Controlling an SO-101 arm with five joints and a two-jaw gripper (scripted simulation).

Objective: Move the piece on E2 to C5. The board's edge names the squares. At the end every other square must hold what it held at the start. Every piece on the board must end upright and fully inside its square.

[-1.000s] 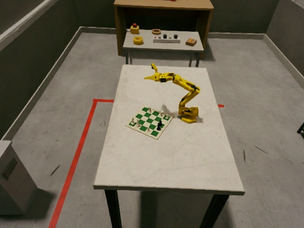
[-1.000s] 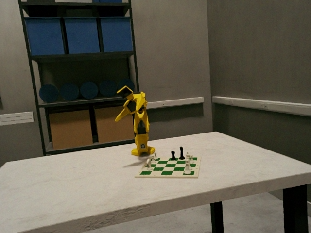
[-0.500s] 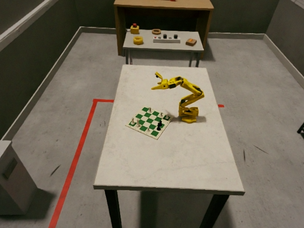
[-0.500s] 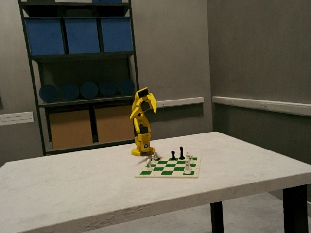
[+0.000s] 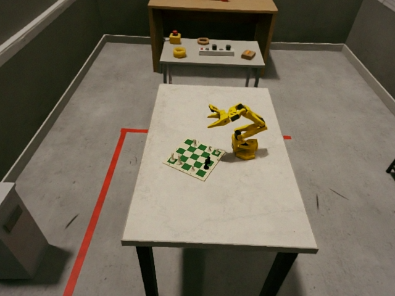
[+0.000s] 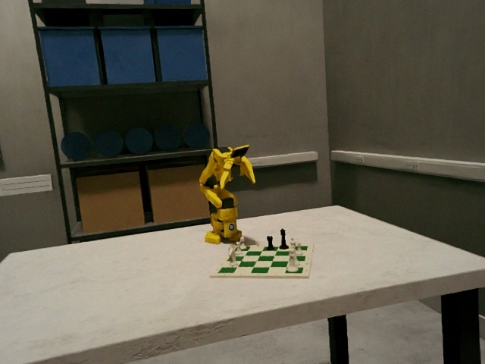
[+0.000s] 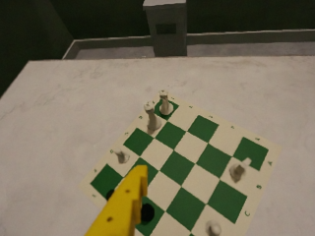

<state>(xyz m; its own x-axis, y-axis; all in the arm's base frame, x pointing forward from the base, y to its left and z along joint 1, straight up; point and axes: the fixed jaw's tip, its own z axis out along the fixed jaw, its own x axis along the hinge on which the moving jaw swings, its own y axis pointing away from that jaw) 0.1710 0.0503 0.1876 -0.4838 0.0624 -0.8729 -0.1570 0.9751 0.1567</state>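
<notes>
Two black pieces [image 5: 207, 163] stand among white ones on the chessboard [image 5: 201, 172], the hand [image 5: 213, 119] half-open above, grasping nothing

Grey concrete floor [image 5: 334, 134] with dark scuffs, crossed by a red tape line [image 5: 95, 210] bending under the white-topped table [image 5: 220, 219] on dark legs. Dull grey walls [image 6: 391, 78] with a pale rail [image 6: 407, 164] at mid height. Behind, a wooden desk [image 5: 212, 6] over a low grey bench [image 5: 191, 60] carrying small items, too small to identify surely. Dark metal shelf unit [image 6: 48, 117] holding blue bins [image 6: 127, 54], blue discs [image 6: 139, 141] and brown boxes [image 6: 109, 199]. Pale cabinet [image 5: 15, 229] at lower left. Dim, even lighting.
</notes>
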